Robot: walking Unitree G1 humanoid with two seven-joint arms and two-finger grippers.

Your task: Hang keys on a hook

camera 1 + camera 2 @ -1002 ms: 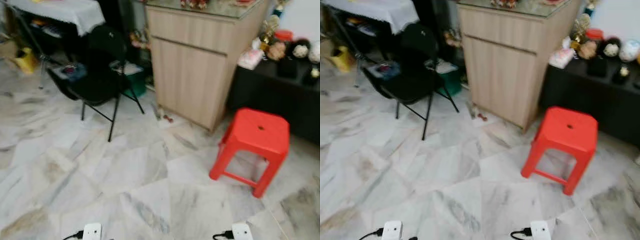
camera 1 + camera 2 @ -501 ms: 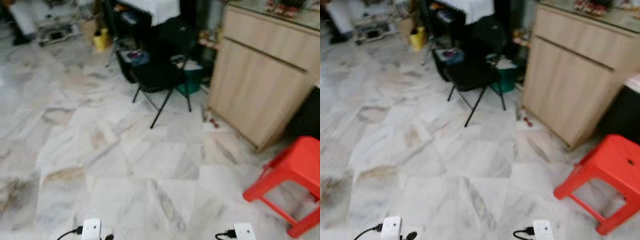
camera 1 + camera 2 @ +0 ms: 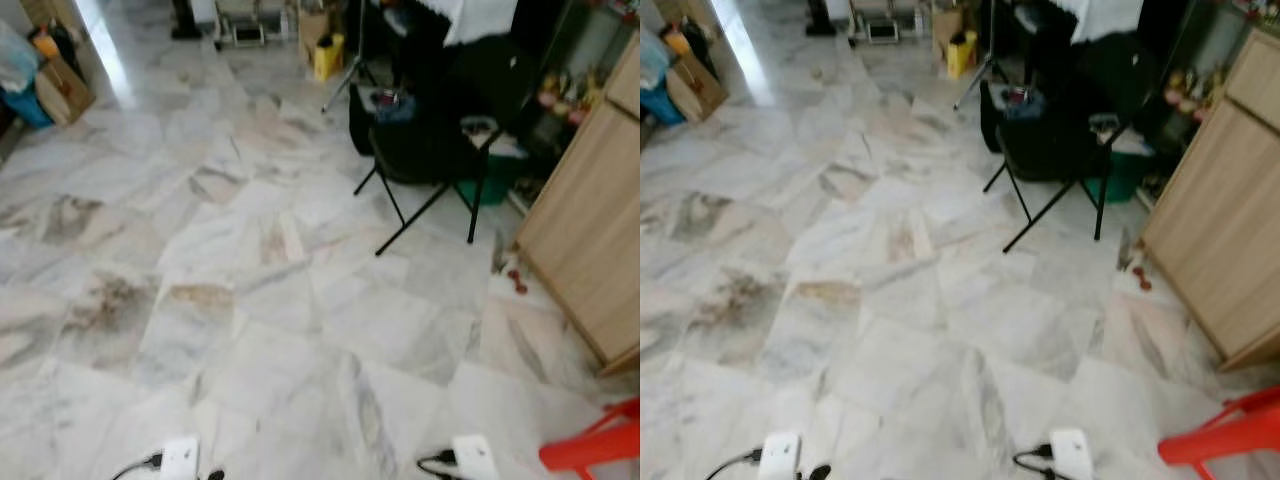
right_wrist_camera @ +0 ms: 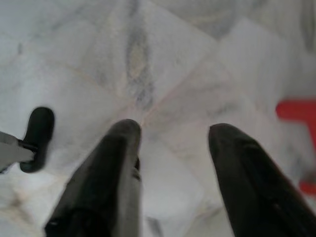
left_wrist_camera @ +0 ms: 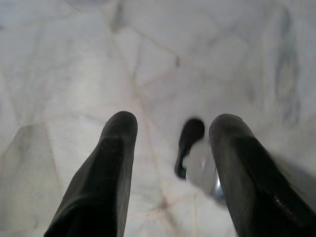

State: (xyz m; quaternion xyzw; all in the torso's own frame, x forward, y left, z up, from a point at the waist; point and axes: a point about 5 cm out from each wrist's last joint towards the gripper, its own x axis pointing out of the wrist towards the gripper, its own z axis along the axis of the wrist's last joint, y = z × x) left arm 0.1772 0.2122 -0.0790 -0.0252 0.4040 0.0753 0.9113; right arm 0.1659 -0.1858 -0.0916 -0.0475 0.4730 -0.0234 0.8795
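In the left wrist view my left gripper (image 5: 173, 123) hangs above the marble floor, its two black fingers (image 5: 106, 168) wide apart with nothing between them. A black foot and silver leg of my own (image 5: 190, 148) lie beyond it. My right gripper (image 4: 175, 131) stands open the same way over the floor tiles, holding nothing. In the eye views the white ends of both arms (image 3: 180, 458) (image 3: 470, 455) sit at the lower edge.
A black folding chair (image 3: 430, 150) with things on its seat stands ahead to the right, beside a light wooden cabinet (image 3: 590, 250). A red stool (image 3: 595, 450) is at the lower right corner. Cardboard boxes (image 3: 60, 85) and a yellow container (image 3: 327, 55) stand further back.
The camera has swung to the left: the chair, cabinet and red stool have slid to the right of the picture. More floor and the boxes at the left have come into view.
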